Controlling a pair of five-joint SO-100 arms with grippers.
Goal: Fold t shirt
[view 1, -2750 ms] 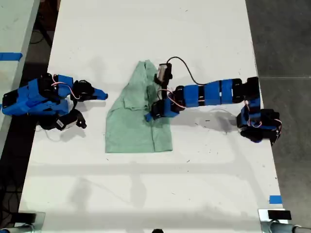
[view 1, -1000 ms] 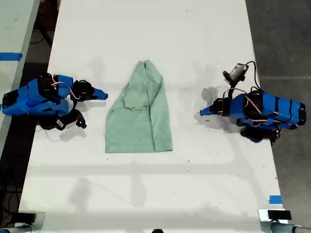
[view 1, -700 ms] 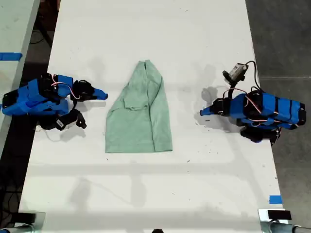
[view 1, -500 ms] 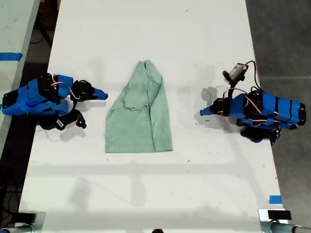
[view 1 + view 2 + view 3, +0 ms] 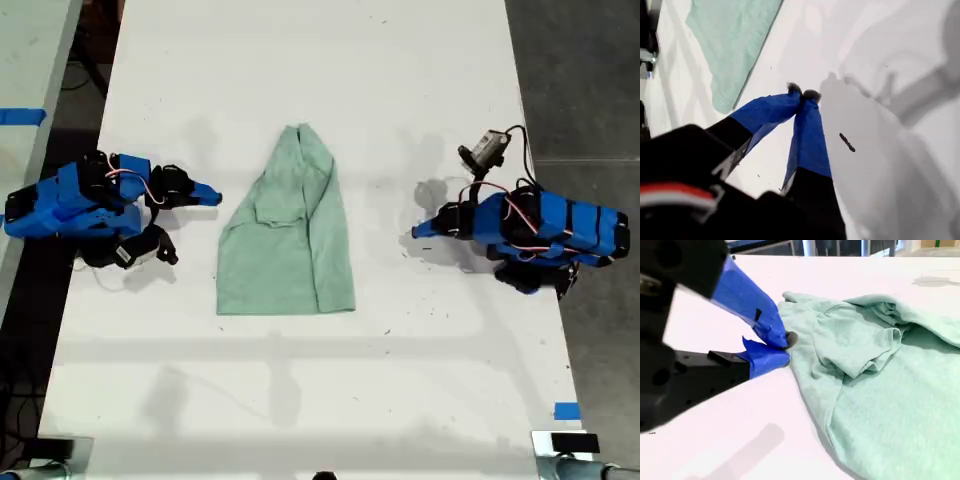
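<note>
The t shirt (image 5: 287, 226) lies partly folded in the middle of the white table (image 5: 300, 60), its long axis running from the far edge toward the near edge in the exterior view, narrow at the far end and broad at the hem. The second gripper (image 5: 785, 346) sits at the exterior view's left with its jaws together on nothing, the tip close beside the cloth's edge in its own wrist view. The first gripper (image 5: 802, 94), also closed and empty, rests at the exterior view's right, well apart from the shirt. The second arm is judged nearer, so the next fold probably starts from its side
</note>
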